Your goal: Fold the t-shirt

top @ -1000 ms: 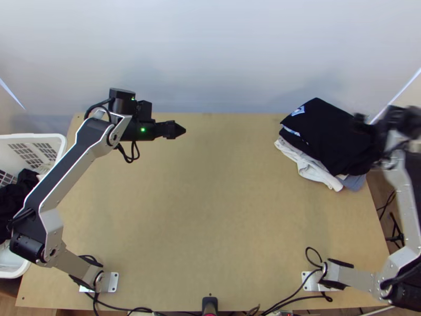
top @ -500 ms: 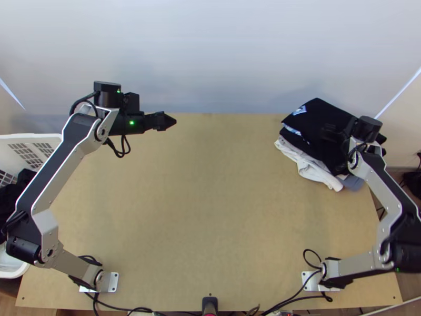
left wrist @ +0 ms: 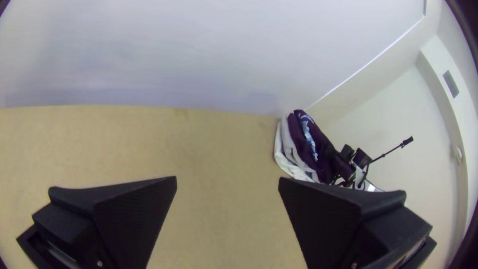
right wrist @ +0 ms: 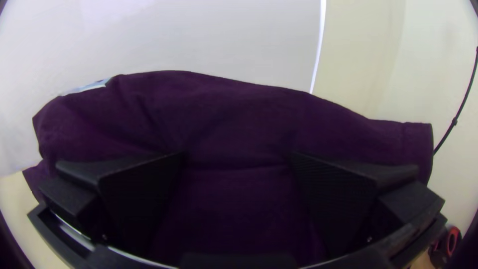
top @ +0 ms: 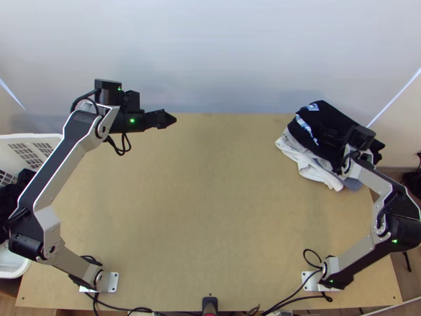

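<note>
Black folded cloth t-shirt, likely soft, limp
I'd pinch its side, all layers; right gripper wide against it, left gripper wide, well apart.

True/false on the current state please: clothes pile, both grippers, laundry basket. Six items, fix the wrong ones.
1. A dark garment lies on top of lighter clothes. True.
2. That pile sits at the near left of the table. False: far right.
3. The left gripper is open. True.
4. The right gripper is shut. False: its fingers stand apart, at the dark garment.
5. A white laundry basket stands at the table's left side. True.
6. The basket is empty. False: dark cloth is in it.
</note>
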